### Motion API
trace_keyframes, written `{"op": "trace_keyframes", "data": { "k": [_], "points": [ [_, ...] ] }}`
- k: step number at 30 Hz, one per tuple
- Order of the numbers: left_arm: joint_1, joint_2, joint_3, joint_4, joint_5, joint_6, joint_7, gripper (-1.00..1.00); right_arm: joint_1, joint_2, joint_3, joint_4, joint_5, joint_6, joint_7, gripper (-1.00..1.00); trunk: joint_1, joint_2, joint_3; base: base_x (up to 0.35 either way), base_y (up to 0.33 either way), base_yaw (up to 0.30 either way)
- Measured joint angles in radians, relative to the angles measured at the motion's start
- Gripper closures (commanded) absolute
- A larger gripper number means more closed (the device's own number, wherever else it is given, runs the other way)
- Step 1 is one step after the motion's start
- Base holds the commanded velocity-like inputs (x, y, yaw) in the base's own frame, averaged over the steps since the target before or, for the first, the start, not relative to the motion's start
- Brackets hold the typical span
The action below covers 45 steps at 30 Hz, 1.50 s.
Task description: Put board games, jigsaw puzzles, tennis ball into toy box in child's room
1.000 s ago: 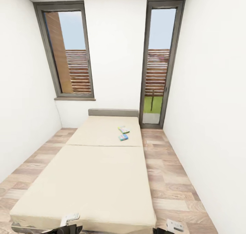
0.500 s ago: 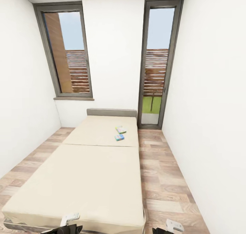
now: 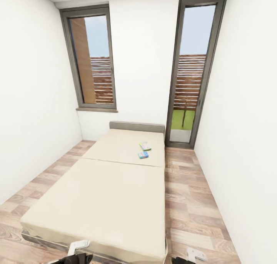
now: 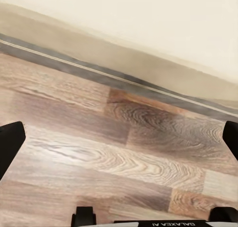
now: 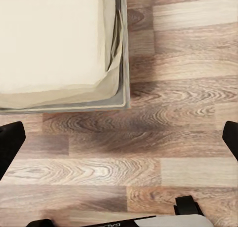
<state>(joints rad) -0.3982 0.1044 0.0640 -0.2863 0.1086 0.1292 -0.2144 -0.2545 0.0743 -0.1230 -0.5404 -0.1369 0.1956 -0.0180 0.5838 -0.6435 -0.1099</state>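
Observation:
Two board games lie near the head of the bed (image 3: 115,194), toward its right side. The white-and-green one (image 3: 145,146) is farther off and the bright blue one (image 3: 143,155) sits just in front of it. I stand at the foot of the bed, far from both. My left gripper (image 4: 119,142) is open over the wood floor beside the bed frame (image 4: 124,78). My right gripper (image 5: 119,140) is open over the floor at the bed's foot corner (image 5: 116,95). Both hold nothing. The table, toy box, jigsaw puzzles and tennis ball are out of view.
White walls close in on both sides. Two tall dark-framed windows (image 3: 94,60) (image 3: 192,71) stand behind the grey headboard (image 3: 136,126). A strip of plank floor (image 3: 188,202) runs along the bed's right side, and another along its left.
The whole picture has shifted right and the bed looks a little farther away, so the camera moved. The board games lie where they were on the mattress.

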Motion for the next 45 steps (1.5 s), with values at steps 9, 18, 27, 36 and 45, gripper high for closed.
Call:
{"op": "trace_keyframes", "data": {
  "k": [9, 18, 27, 36, 45],
  "points": [
    [0.0, -0.001, 0.0, 0.001, 0.002, -0.001, -0.001, -1.0, 0.0, -0.003, 0.0, 0.0, -0.001, 0.0, 0.0, -1.0, -0.019, 0.035, 0.016, 0.0, -0.019, 0.234],
    [0.0, -0.001, 0.0, 0.001, 0.002, 0.0, -0.001, -1.0, 0.0, -0.003, 0.0, 0.0, -0.001, 0.0, 0.001, -1.0, -0.054, 0.098, 0.043, 0.0, -0.003, 0.046],
    [0.0, -0.001, 0.0, 0.001, 0.001, 0.0, -0.001, -1.0, 0.0, -0.001, 0.0, 0.0, 0.0, 0.0, 0.0, -1.0, -0.088, 0.161, 0.061, 0.0, 0.0, 0.006],
    [0.0, -0.002, 0.0, 0.001, 0.0, 0.0, 0.0, -1.0, 0.0, -0.003, 0.001, 0.0, 0.0, 0.001, 0.0, -1.0, -0.123, 0.224, 0.076, 0.0, 0.0, 0.001],
    [0.0, -0.003, 0.0, 0.001, 0.0, 0.0, 0.001, -1.0, 0.0, -0.002, 0.002, 0.0, -0.001, 0.002, 0.0, -1.0, -0.134, 0.246, 0.071, 0.0, 0.0, 0.005]
  ]
}}
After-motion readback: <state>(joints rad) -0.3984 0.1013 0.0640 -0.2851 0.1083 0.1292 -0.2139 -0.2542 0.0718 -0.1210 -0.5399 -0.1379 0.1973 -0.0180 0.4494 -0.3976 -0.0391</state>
